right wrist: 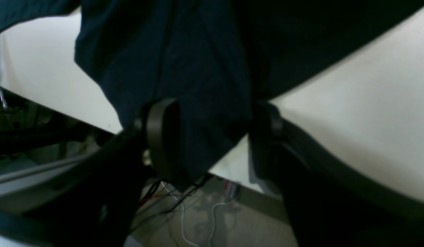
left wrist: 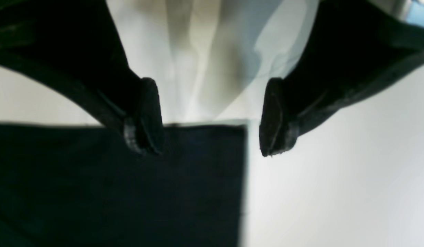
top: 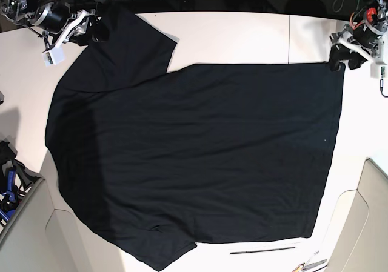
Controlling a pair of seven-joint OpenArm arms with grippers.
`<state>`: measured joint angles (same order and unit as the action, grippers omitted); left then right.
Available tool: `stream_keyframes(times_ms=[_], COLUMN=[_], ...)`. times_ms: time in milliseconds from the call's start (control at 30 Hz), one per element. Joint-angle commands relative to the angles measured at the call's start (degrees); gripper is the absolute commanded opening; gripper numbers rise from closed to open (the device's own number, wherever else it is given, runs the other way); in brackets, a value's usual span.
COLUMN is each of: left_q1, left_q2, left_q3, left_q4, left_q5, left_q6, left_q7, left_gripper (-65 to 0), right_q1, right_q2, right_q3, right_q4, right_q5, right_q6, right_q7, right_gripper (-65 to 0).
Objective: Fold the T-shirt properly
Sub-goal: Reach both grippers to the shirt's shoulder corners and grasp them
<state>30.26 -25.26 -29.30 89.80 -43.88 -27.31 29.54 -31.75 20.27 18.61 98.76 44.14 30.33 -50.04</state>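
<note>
Left gripper [left wrist: 211, 118]: jaws spread wide, nothing between them. In the left wrist view one fingertip [left wrist: 145, 116] overlaps the top edge of the shirt [left wrist: 116, 185]; the other fingertip sits over bare table [left wrist: 352, 178], just past the shirt's corner. Whether the first tip touches the cloth cannot be told. In the base view this gripper [top: 339, 57] sits at the shirt's far corner on that view's right.

Right gripper [right wrist: 212, 133]: jaws partly parted over the shirt's sleeve, not clamped on it. The cloth shows below the gap between the two fingers — one finger [right wrist: 160, 137] shows clearly against the fabric, the other is mostly lost in shadow. The sleeve hangs over the table edge, with floor cables [right wrist: 198, 219] visible below. In the base view this gripper [top: 91, 29] is open over the sleeve at the far corner on that view's left.

Shirt [top: 194, 157]: spread flat on the table [top: 242, 36], covering most of it, lying sideways. Sleeves lie toward the base view's left, one at the far edge and one at the near edge; the straight hem lies toward the right. Surface is mostly smooth, with shallow wrinkles.

A thin dark rod [top: 262, 249] lies on the table just beyond the shirt's near edge.
</note>
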Motion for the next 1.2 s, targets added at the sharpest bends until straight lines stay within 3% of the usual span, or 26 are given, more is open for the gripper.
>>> stream_keyframes(times_ms=[0, 267, 400, 567, 633, 733, 900, 1167], left_q1=[-0.7, -2.5, -2.8, -2.8, -2.8, -2.8, -2.8, -2.8], left_q2=[-1.3, -1.3, -1.3, -1.3, -1.2, -1.1, -0.3, -0.2], left_q3=[-0.6, -0.6, -0.6, -0.6, -0.6, -0.5, 1.9, 5.0], left_q4=[0.2, -4.1, -5.8, -5.8, -5.8, -5.8, -5.8, -5.8], left_q5=[-0.8, 0.6, 4.1, 0.9, -0.5, -0.9, -0.9, 5.1], left_q6=[-0.5, -0.5, -0.3, -0.4, -1.8, -7.3, -7.5, -7.5], left_q7=[-1.4, -1.7, -5.4, -1.0, 0.7, 1.7, 1.8, -1.5], left_gripper=[-18.8, -18.8, -18.8, -18.8, -18.8, -18.9, -18.9, -19.0], right_q1=[-0.4, -0.5, -0.5, -0.5, -0.5, -0.5, -0.5, -0.5], right_q2=[0.5, 0.5, 0.5, 0.5, 0.5, 0.5, 0.4, -4.5], right_q3=[0.0, 0.0, 0.0, 0.0, 0.0, 0.0, 0.0, 0.0], right_q4=[0.3, 0.3, 0.3, 0.3, 0.3, 0.3, 0.3, 0.3], right_q5=[-0.2, 0.3, 0.4, 0.4, 0.5, 1.0, 3.0, 3.0], right_q6=[0.1, 0.1, 0.1, 0.1, 0.1, 0.1, 0.1, 1.6], right_q7=[-1.3, -1.4, -1.2, -1.2, -1.2, -1.2, -1.2, -2.7], right_gripper=[-32.2, -32.2, -32.2, -32.2, -32.2, -32.2, -32.2, -32.2])
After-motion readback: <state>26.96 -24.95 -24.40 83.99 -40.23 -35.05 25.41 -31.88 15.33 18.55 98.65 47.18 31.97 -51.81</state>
